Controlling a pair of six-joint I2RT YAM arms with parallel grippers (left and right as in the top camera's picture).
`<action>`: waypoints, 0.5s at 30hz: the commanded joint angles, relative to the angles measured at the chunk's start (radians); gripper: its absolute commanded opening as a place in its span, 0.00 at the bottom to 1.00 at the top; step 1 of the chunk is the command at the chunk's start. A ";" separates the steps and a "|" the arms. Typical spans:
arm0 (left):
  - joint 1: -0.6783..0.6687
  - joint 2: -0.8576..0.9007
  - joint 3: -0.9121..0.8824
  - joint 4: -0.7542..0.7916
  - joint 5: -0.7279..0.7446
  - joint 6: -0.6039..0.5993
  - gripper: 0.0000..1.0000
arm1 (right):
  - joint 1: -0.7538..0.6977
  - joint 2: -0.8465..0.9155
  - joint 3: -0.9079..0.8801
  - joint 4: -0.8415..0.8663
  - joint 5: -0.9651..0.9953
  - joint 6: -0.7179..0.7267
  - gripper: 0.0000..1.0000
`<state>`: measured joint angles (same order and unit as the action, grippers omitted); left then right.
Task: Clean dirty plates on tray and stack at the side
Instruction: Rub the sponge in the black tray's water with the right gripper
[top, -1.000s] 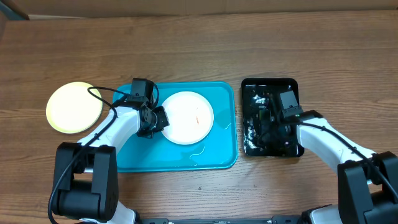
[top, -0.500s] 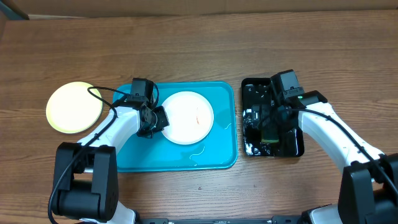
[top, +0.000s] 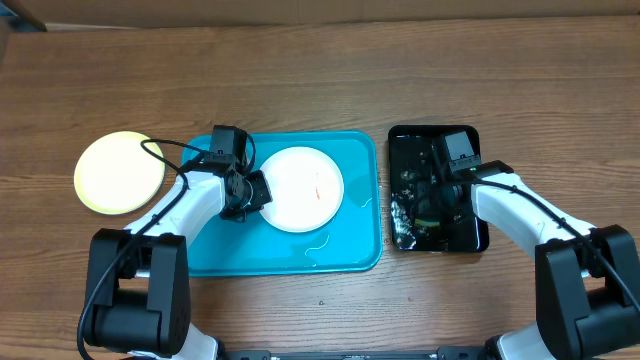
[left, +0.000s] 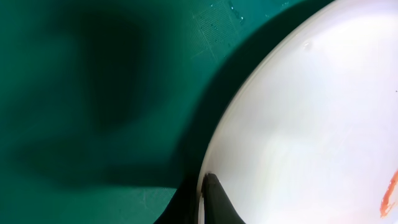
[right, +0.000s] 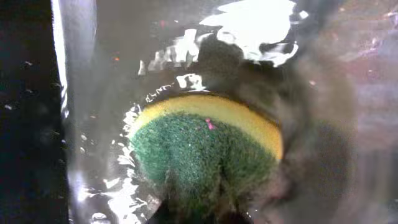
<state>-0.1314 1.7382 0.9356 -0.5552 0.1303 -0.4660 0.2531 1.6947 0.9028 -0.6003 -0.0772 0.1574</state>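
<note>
Left gripper (top: 252, 192) pinches a white plate (top: 305, 180) on the tray (top: 350, 250); right gripper (top: 437, 200) is down in the black tray (top: 465, 135), closed on a sponge (right: 205, 149).

Wooden table (top: 320, 70): the cyan tray is at centre, with the wet, glossy black tray just right of it. A yellow-green plate (top: 120, 172) lies on bare wood left of the cyan tray, apart from it. The white plate sits in the cyan tray's far half with a small reddish smear (top: 318, 190) right of centre, and my left fingers (left: 214, 202) are pressed together on its left rim. The sponge, green scrub face with a yellow edge, lies in the black tray's water. My right fingertips are blurred, squeezed on the sponge's far end.
</note>
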 joint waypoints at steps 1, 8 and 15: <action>-0.014 0.068 -0.064 -0.016 -0.071 -0.006 0.04 | -0.002 0.008 0.035 -0.018 -0.034 0.002 0.04; -0.014 0.068 -0.064 -0.016 -0.071 -0.006 0.04 | -0.002 -0.038 0.227 -0.248 -0.037 0.002 0.04; -0.014 0.068 -0.064 -0.014 -0.071 -0.006 0.04 | -0.002 -0.060 0.290 -0.369 -0.024 -0.003 0.04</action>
<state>-0.1314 1.7382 0.9356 -0.5549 0.1303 -0.4660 0.2531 1.6608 1.1790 -0.9627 -0.1066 0.1566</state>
